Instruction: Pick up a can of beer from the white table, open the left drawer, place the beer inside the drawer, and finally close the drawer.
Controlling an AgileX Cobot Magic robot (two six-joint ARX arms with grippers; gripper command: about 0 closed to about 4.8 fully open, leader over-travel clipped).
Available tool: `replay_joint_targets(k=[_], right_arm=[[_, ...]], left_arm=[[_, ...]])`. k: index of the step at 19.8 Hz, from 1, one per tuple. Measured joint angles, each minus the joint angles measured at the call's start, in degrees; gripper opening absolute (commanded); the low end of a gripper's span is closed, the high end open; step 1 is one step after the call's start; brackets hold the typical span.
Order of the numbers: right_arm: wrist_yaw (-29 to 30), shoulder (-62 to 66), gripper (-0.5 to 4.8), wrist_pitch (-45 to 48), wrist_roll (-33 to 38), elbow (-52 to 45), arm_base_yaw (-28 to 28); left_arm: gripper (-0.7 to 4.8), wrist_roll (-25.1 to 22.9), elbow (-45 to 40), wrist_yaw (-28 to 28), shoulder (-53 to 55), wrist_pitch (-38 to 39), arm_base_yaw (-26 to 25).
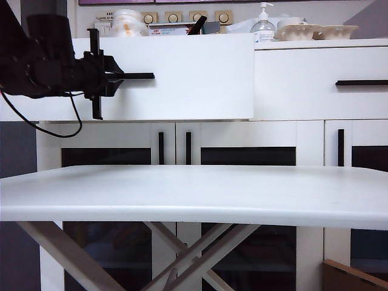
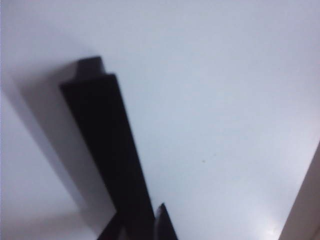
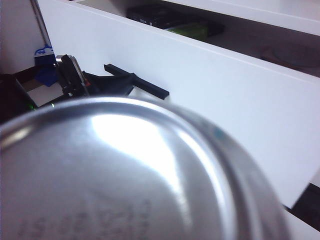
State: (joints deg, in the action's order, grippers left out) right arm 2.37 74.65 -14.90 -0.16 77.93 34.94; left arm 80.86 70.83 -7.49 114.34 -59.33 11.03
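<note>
In the outside view, the left gripper (image 1: pixel 112 76) is seen at the black handle (image 1: pixel 136 76) of the left drawer (image 1: pixel 194 76). Its fingers are shut tight on the handle's middle. The drawer is pulled out, so its front stands nearer than the narrow drawer (image 1: pixel 321 82) beside it. Boxes and a pump bottle (image 1: pixel 263 24) are seen on top of the cabinet. The white table (image 1: pixel 194 194) is seen in front. The can and the right gripper are not seen here.

In the left wrist view, the handle (image 2: pixel 107 150) is seen very close and blurred against the drawer front (image 2: pixel 215 100). A dark fingertip (image 2: pixel 165 222) is pressed beside the handle.

In the right wrist view, the can (image 3: pixel 125 175) fills most of the picture, with its shiny end turned to the camera. It is held by the right gripper, whose fingers are hidden behind the can and spread wide around it. Past the can, the open drawer (image 3: pixel 225 90) is seen, with the left gripper (image 3: pixel 117 80) at its handle (image 3: pixel 140 80).
</note>
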Motion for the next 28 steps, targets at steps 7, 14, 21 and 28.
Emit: replay_joint_targets(k=[7, 14, 21, 28], right_arm=[[0.07, 0.02, 1.29, -0.02, -0.09, -0.02, 0.0], [0.17, 0.0, 1.29, 1.2, -0.11, 0.0, -0.02], [0.17, -1.53, 1.29, 2.84, -0.11, -0.02, 0.0], [0.17, -1.79, 1.29, 5.46, -0.11, 0.02, 0.0]], left_arm=[[-0.06, -0.26, -8.81, 3.82, -6.38, -1.29, 2.16], [-0.06, -0.28, -17.11, 6.8, -13.53, -0.76, 4.0], [-0.06, -0.28, -22.43, 6.45, -18.88, 0.57, 4.17], [-0.06, -0.98, -31.45, 7.23, -27.08, 0.33, 5.07]])
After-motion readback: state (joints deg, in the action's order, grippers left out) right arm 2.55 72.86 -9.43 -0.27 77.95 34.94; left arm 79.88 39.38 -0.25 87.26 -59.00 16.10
